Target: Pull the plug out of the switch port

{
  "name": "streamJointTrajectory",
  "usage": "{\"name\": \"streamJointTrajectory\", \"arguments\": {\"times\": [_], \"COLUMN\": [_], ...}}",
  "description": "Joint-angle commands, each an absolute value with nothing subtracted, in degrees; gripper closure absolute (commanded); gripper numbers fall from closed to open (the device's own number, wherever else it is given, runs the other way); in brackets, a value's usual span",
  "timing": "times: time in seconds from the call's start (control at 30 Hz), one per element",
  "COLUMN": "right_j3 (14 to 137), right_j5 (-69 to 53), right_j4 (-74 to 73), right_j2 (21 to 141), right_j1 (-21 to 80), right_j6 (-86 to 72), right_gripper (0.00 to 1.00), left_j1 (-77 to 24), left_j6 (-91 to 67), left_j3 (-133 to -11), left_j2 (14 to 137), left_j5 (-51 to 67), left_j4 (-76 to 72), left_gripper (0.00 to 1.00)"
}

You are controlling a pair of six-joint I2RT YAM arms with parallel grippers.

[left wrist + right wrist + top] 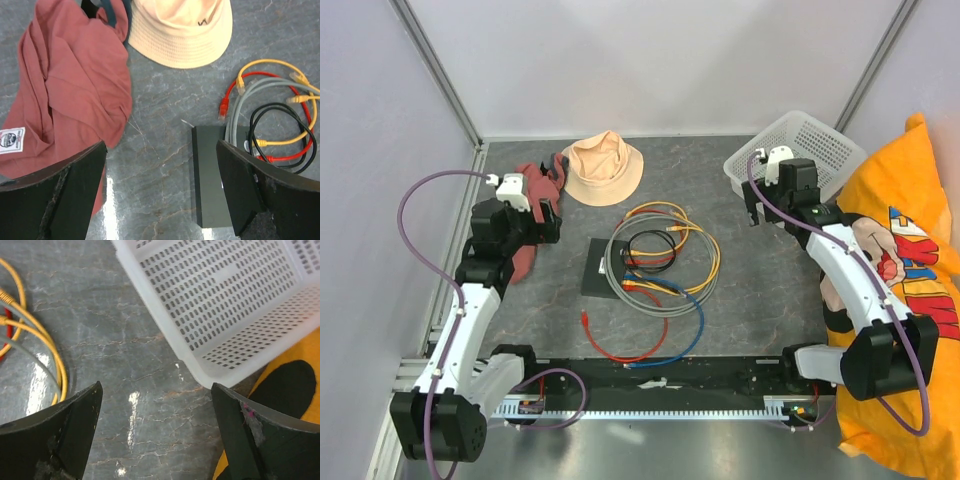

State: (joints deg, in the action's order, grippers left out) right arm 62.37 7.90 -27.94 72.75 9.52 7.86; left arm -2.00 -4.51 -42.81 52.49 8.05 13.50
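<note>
A yellow printed cushion (895, 290) fills the right edge of the top view. A white perforated basket (800, 150) sits at the cushion's upper left, near the back wall. A rust-red garment (525, 250) lies crumpled at centre left, with a peach hat (603, 168) just beside it, above centre. In the middle of the grey table (750, 290) is a loose coil of cables (660, 262) in yellow, grey, black, red and blue. The coil crowds the switch (600, 268), a flat black box just left of centre, and overlaps its right side.

The left gripper (550, 222) hangs between the garment and the switch, fingers spread wide, holding and touching nothing. The right gripper (752, 208) hovers by the basket's lower left corner, well apart from the coil, also spread wide and empty.

The left wrist view shows two things the top view is too coarse to give. Grey cables (240, 107) run onto the switch's upper right corner, partly behind one finger, and a white label (11, 139) is sewn on the garment. Cables enter the box on its right side. The right wrist view takes in table, the basket's wall, part of the cushion and yellow cable loops (55, 360) at its left edge.
</note>
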Motion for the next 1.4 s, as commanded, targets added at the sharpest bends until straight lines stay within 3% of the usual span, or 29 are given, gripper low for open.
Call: {"name": "streamJointTrajectory", "arguments": {"times": [0.0, 0.1, 0.2, 0.3, 0.63, 0.97, 1.1, 1.37], "right_j3": [64.68, 67.76, 69.34, 65.85, 70.84, 79.36, 84.1, 88.68], "right_j5": [-4.6, -30.2, -23.23, -20.4, -24.52, -24.7, -17.86, -19.07], "right_j4": [-27.85, -36.34, -42.23, -40.89, -34.47, -25.33, -23.56, -23.64], "right_j2": [70.67, 68.12, 69.6, 71.28, 86.56, 100.36, 105.98, 114.87], "right_j1": [9.58, 11.58, 27.87, 34.35, 37.7, 38.93, 39.29, 39.37], "right_j6": [11.93, 28.35, 35.83, 38.06, 18.65, 6.78, 4.39, 7.56], "right_gripper": [0.02, 0.02, 0.02, 0.02, 0.05, 0.03, 0.04, 0.07], "left_j1": [-1.93, -1.93, -1.93, -1.93, -2.02, -2.72, -2.81, -2.72], "left_j6": [-5.36, -7.64, -11.24, -16.24, -33.92, -33.84, -34.63, -36.91], "left_j3": [-42.36, -41.66, -42.62, -43.94, -39.29, -39.55, -40.34, -40.08], "left_j2": [53.0, 54.22, 57.47, 62.12, 74.09, 79.98, 82.26, 79.11], "left_j5": [12.46, 18.34, 20.3, 19.95, 22.94, 19.08, 19.34, 23.02], "left_j4": [13.27, 13.27, 13.89, 14.59, 15.56, 11.52, 12.3, 17.75], "left_gripper": [0.01, 0.01, 0.01, 0.02, 0.08, 0.16, 0.19, 0.2]}}
